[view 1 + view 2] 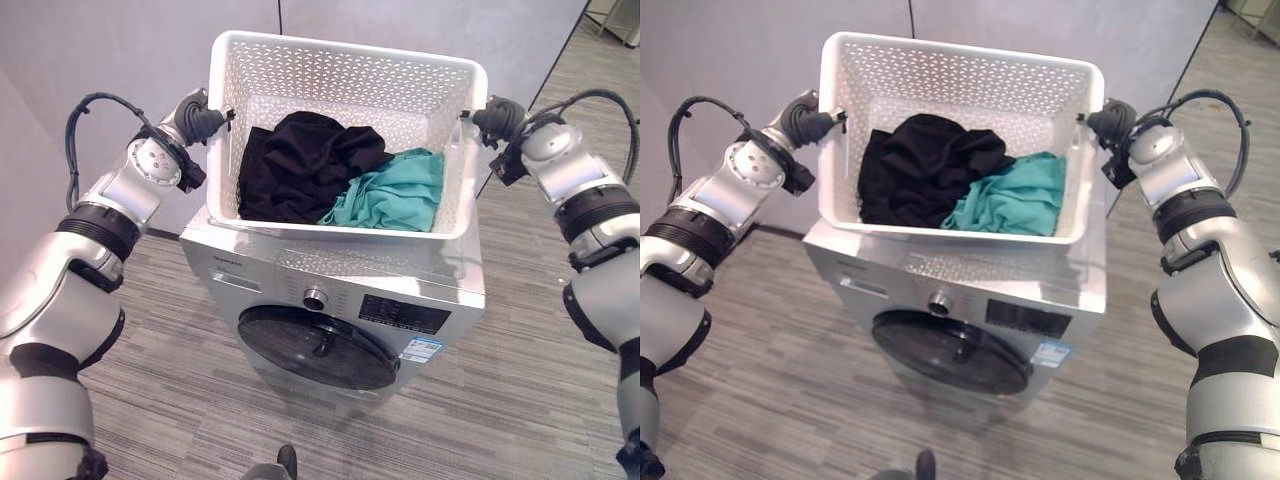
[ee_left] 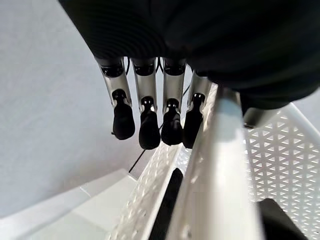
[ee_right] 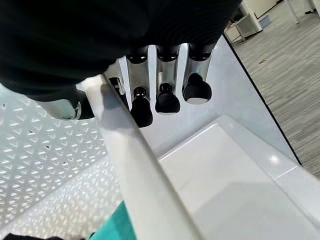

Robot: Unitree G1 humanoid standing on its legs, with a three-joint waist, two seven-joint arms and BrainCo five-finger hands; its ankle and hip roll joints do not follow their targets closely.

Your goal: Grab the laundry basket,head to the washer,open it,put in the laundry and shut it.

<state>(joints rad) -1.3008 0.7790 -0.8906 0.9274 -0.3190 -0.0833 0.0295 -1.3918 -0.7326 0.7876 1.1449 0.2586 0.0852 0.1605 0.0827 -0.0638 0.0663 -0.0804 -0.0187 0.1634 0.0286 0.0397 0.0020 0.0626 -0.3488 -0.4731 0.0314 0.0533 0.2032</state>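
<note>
With my left hand and right hand clenched on its side rims, the laundry basket sits tilted over the washer top's rear edge. Black garment and teal garment inside; washer door closed.

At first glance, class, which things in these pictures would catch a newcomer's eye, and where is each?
A white perforated plastic laundry basket sits high in the middle, each hand, left and right, gripping a side rim with curled fingers. Inside lie a crumpled black garment and a teal cloth. Below stands a silver front-loading washer, its dark round door shut.
</note>
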